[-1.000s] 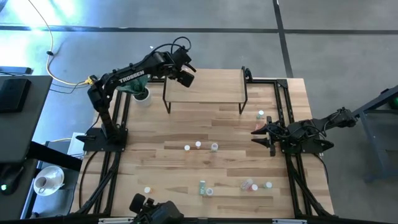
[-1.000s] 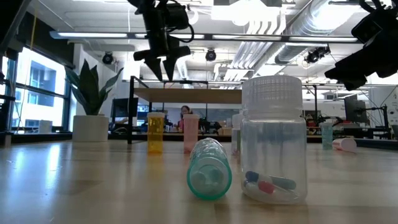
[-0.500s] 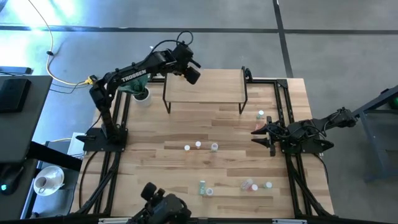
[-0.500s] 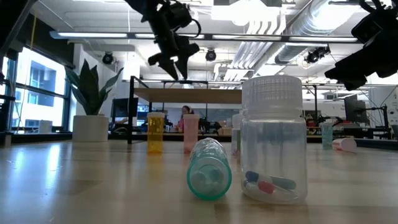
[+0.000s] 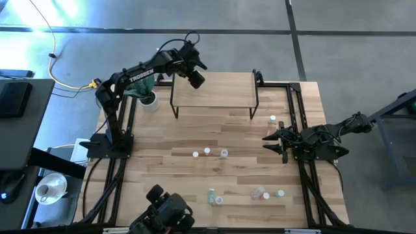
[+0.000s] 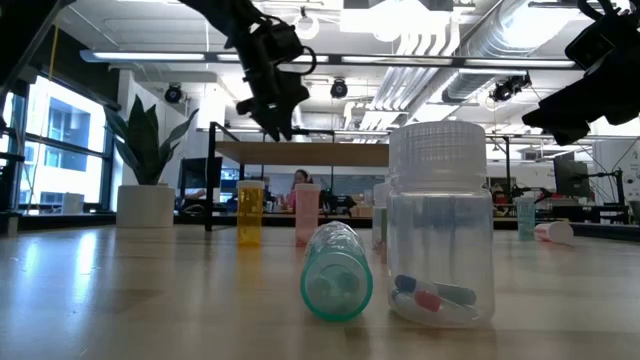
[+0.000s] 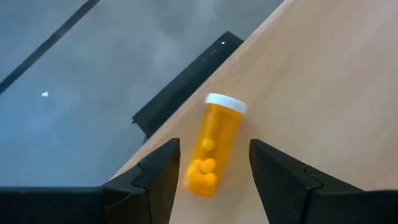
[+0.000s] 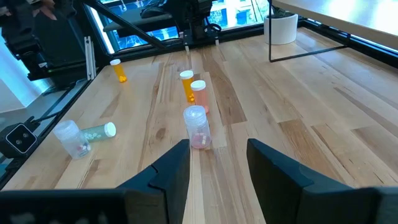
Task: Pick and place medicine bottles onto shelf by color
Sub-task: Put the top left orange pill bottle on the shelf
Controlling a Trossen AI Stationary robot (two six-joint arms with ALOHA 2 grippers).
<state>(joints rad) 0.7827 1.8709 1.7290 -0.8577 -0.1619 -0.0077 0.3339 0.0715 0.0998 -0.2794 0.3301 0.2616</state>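
Two hands show, and only the left hand (image 5: 195, 79) is at work: it hangs above the back left corner of the shelf (image 5: 214, 91). Its fingers (image 7: 155, 180) are released, standing apart. An orange medicine bottle (image 7: 211, 155) with a white cap lies between them on the light wood near the shelf's edge, with a gap on each side, so neither finger touches it. Its lower end is blurred. The right hand (image 5: 268, 142) waits well above the surface (image 5: 162, 169), in front of the shelf's right end, also released with nothing between its fingers. Three small bottles (image 5: 207, 152) stand in a short row in front of the shelf's middle. One green bottle (image 5: 272, 120) stands near the shelf's right front leg. More bottles (image 5: 260, 193) lie or stand well in front of the shelf, near the surface's front edge.
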